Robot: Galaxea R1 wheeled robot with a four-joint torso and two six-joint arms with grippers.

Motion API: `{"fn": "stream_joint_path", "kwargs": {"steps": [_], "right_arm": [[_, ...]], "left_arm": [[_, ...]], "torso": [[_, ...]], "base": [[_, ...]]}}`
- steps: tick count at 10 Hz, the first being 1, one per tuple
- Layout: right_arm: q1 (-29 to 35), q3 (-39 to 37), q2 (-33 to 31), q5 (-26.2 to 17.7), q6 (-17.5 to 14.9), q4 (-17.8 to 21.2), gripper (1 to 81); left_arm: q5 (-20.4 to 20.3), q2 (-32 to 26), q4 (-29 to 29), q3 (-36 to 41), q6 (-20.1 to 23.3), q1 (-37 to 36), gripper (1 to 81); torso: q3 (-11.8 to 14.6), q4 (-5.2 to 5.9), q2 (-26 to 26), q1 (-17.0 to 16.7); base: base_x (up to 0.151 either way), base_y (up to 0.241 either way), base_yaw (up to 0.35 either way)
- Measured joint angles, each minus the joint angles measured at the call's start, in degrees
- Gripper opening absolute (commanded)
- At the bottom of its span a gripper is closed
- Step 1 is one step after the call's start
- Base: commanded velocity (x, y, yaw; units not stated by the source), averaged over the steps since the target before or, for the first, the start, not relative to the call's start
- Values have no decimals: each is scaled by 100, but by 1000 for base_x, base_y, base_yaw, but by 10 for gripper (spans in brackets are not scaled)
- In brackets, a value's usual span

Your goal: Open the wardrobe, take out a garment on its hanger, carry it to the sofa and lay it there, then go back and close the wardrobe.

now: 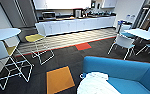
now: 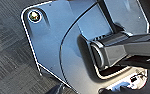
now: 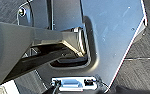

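**White shirt lies on the blue sofa**

The garment [image 1: 97, 83] lies crumpled on the seat of the sofa [image 1: 121, 68], near its left end. An orange carpet tile [image 1: 59, 79] sits just beside the sofa on the dark floor. Whether either pincer is open or closed, I cannot tell. White chairs [image 1: 123, 42] stand beyond, near a white desk [image 1: 141, 33].

Yellow-seated wire stool [image 1: 38, 41] is placed at 10 o'clock; orange carpet tile [image 1: 59, 79] at 6; red tile [image 1: 83, 46] centrally; kitchen bench [image 1: 76, 25] at 12; white chairs [image 1: 123, 42] at 3.
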Motion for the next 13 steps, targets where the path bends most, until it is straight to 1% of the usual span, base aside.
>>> {"fn": "stream_joint_path", "kwargs": {"steps": [4,6,13], "right_arm": [[12,-2,-2,-11,-2,0,811],[11,-2,-2,-13,-2,0,811],[44,-6,1,-16,-9,-1,811]], "left_arm": [[-20,163,111,-117,0,-13,811],[-16,155,117,-122,0,2,811],[-17,172,185,-122,13,46,811]], "torso": [[0,0,0,0],[0,0,0,0],[0,0,-5,0]], "base": [[0,0,328],[0,245,0],[0,0,334]]}}
